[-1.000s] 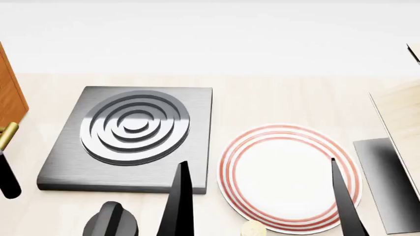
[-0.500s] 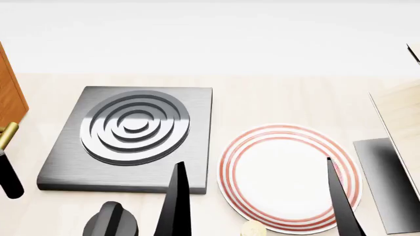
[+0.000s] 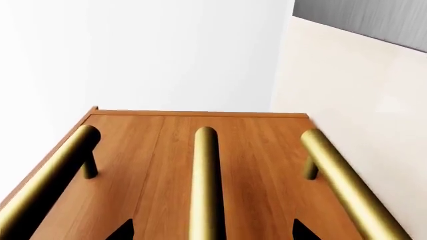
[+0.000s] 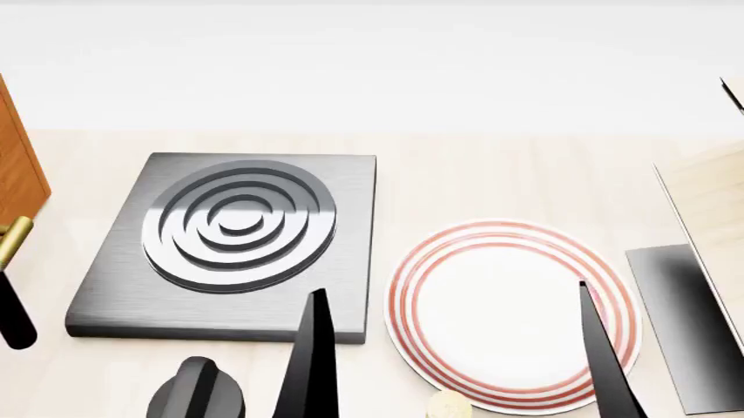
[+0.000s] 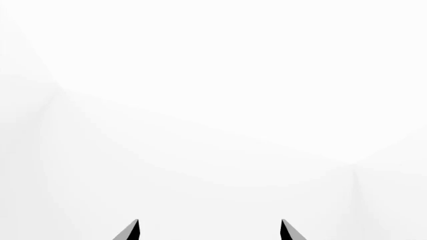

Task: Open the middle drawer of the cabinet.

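The orange-brown cabinet (image 3: pixel 167 145) fills the left wrist view, with three brass bar handles on its front. The middle drawer's handle (image 3: pixel 205 175) runs straight between the fingertips of my left gripper (image 3: pixel 212 231). That gripper is open, with one black tip on each side of the bar and not touching it. In the head view only the cabinet's edge (image 4: pixel 17 165), a brass handle end (image 4: pixel 12 241) and one black left finger (image 4: pixel 14 318) show at far left. My right gripper (image 4: pixel 456 353) hangs open over the striped plate. In its own wrist view the right gripper (image 5: pixel 210 230) faces only blank white.
A dark grey stove plate (image 4: pixel 233 239) with ringed burner lies on the pale counter. A white plate (image 4: pixel 511 313) with red rings sits to its right. A black knob-like object (image 4: pixel 195 392) is near the front. A pale slanted board (image 4: pixel 709 200) and a dark slab (image 4: pixel 686 318) stand at right.
The right gripper's fingers have shifted slightly left in the head view. The left finger at the cabinet has barely moved.
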